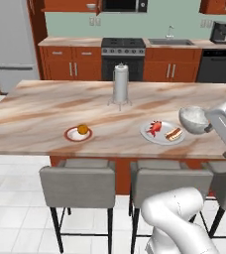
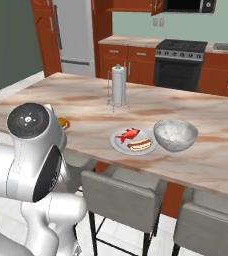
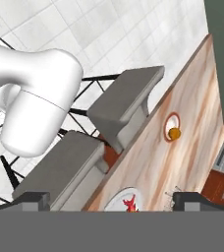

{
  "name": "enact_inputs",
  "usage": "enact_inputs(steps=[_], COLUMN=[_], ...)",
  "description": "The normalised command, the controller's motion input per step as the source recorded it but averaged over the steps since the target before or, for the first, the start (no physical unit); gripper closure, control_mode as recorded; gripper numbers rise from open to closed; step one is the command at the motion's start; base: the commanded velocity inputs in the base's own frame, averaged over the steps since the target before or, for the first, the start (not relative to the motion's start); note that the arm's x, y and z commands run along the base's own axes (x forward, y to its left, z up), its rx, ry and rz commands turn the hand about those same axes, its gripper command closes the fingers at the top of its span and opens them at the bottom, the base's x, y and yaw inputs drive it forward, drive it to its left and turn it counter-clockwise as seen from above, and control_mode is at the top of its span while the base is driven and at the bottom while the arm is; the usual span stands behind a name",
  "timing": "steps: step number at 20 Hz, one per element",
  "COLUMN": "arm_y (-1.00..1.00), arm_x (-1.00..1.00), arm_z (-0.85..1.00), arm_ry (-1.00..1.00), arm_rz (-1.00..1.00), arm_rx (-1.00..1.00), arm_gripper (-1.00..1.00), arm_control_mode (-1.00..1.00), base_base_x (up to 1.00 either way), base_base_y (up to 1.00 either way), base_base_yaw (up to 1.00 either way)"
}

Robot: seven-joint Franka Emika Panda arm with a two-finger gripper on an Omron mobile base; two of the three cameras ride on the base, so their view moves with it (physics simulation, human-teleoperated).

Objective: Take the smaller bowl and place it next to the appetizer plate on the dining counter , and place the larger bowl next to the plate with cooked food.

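The larger bowl (image 1: 194, 119) (image 2: 175, 134), round and grey-white marbled, stands upright on the dining counter (image 1: 45, 109) (image 2: 221, 150) (image 3: 192, 113). It sits just right of the plate with cooked food (image 1: 162, 132) (image 2: 132, 140) (image 3: 126, 201). Further left lies the small red-rimmed appetizer plate (image 1: 78, 134) (image 3: 173, 127) with an orange morsel on it. My gripper (image 3: 115, 201) is open with nothing between its fingers, and looks down from high over the counter's stool side. The smaller bowl is in the open wall cabinet.
A paper-towel holder (image 1: 120, 85) (image 2: 118, 86) stands mid-counter behind the plates. Grey stools (image 1: 78, 186) (image 2: 121, 192) (image 3: 126, 96) line the counter's near edge. My own white arm (image 2: 33, 150) fills the left of the right base view. Wall cabinets and a stove (image 1: 123, 57) stand beyond.
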Motion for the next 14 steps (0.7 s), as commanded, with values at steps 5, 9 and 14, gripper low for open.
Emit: enact_inputs(steps=[5, 9, 14], arm_y=[0.0, 0.0, 0.0], arm_x=[0.0, 0.0, 0.0], arm_z=[0.0, 0.0, 0.0], arm_ry=[0.0, 0.0, 0.0], arm_rz=[0.0, 0.0, 0.0], arm_rx=[0.0, 0.0, 0.0], arm_gripper=[-1.0, -1.0, -1.0], arm_control_mode=[1.0, 1.0, 1.0], base_base_x=[0.0, 0.09, 0.11], base_base_y=[1.0, 1.0, 1.0], base_base_yaw=[0.0, 0.0, 0.0])
